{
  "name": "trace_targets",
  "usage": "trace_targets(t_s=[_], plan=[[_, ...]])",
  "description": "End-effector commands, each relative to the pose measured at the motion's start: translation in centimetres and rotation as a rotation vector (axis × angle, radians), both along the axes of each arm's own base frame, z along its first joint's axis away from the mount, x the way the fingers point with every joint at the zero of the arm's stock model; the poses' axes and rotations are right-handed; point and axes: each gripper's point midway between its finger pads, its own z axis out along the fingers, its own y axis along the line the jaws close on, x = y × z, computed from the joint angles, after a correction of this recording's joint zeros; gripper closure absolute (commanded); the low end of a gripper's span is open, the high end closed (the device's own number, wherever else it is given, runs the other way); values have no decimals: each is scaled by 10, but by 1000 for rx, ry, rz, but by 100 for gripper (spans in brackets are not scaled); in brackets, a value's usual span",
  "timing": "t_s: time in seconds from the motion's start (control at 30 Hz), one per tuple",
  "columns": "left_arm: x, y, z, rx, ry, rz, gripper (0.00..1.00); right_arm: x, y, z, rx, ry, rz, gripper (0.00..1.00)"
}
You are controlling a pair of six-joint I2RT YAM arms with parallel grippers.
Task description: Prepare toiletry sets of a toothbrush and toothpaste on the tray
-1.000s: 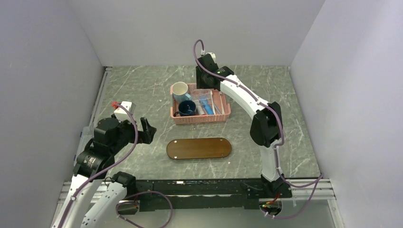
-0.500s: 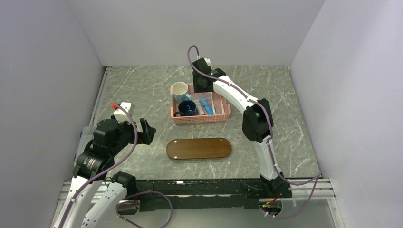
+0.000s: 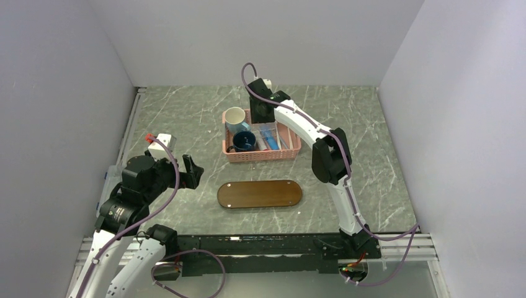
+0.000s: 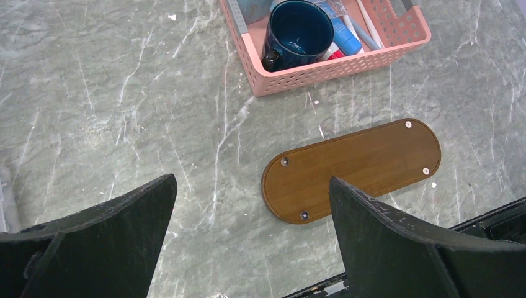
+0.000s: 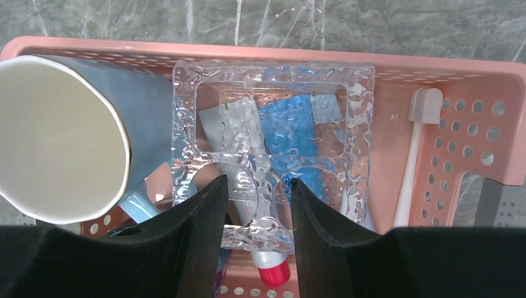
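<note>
The dark-brown oval tray (image 3: 259,194) lies bare in front of the pink basket (image 3: 293,148); the left wrist view shows this tray (image 4: 353,167) too. Inside the basket, a white toothbrush (image 5: 412,155) lies along the right wall. A blue toothpaste tube (image 5: 291,133) lies under a clear square dish (image 5: 273,81), beside a tube with a red cap (image 5: 273,272). My right gripper (image 5: 258,180) hovers over the dish, its jaws partly apart astride the dish's near rim. My left gripper (image 4: 251,180) is wide open over bare table, left of the tray.
A light-blue mug with a white inside (image 5: 56,136) lies in the basket's left end, and a dark-blue mug (image 4: 298,31) stands at its near left corner. Grey walls close in the marble table on three sides.
The right arm has come down over the basket, toward the clear dish, and its jaws have narrowed a little. The left arm has not moved.
</note>
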Motion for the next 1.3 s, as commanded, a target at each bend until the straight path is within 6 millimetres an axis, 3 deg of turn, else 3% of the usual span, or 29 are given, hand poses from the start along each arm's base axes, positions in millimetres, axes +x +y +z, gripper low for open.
trace_targets(t_s=[0.0, 0.33, 0.5, 1.27], plan=[[5, -1, 10, -6, -49, -4, 1, 6, 2, 13, 2, -34, -17, 57], [5, 0, 9, -2, -47, -1, 1, 1, -5, 9, -28, -26, -21, 76], [5, 1, 9, -2, -48, 4, 1, 0, -8, 12, -34, -29, -27, 100], [7, 3, 7, 9, -39, 20, 1, -7, -28, 87, 17, -190, -82, 100]])
